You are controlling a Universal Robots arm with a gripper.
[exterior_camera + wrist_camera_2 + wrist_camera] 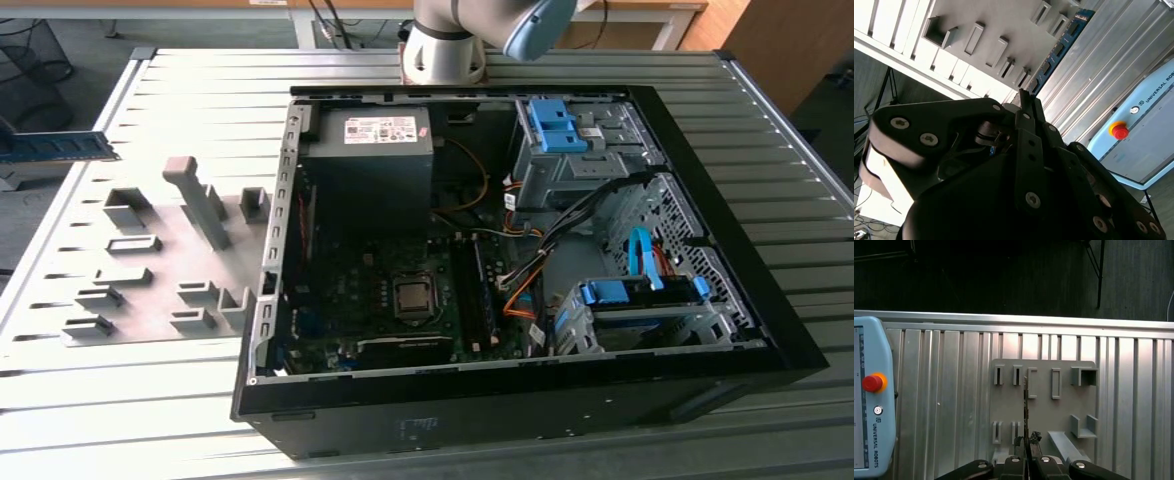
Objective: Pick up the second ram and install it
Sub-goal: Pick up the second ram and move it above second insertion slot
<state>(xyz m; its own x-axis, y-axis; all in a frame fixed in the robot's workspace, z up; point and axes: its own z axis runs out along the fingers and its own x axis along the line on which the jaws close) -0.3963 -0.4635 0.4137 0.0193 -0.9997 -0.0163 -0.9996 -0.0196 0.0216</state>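
One stick, the second ram (1061,47), is clamped between the fingers of my gripper (1026,100). In the second wrist view the blue-green board runs out from my fingertips, and I can see its row of small dark chips. In the first wrist view I look at the ram (1025,400) almost edge-on, as a thin dark line rising from my gripper (1026,441), with a finger pressed to each side of it.

Below the stick lies the grey fixture plate (1054,415) with its slots and raised blocks, and the ram hangs clear above it, touching none of them. The plate rests on the ribbed metal table (954,390). The pale-blue teach pendant (871,405) lies off to one side on the table (its red stop button (872,383) is easy to spot).

From the exterior view, the ram (60,147) sits at the far left edge, lifted over the table (214,90) and beyond the fixture plate (160,270). It is well apart from the open computer case (534,400), which lies on its side to the exterior view's right. Inside the case the motherboard (360,290) faces up with its processor socket (414,298) filled. My arm's base (441,45) stands behind the case.
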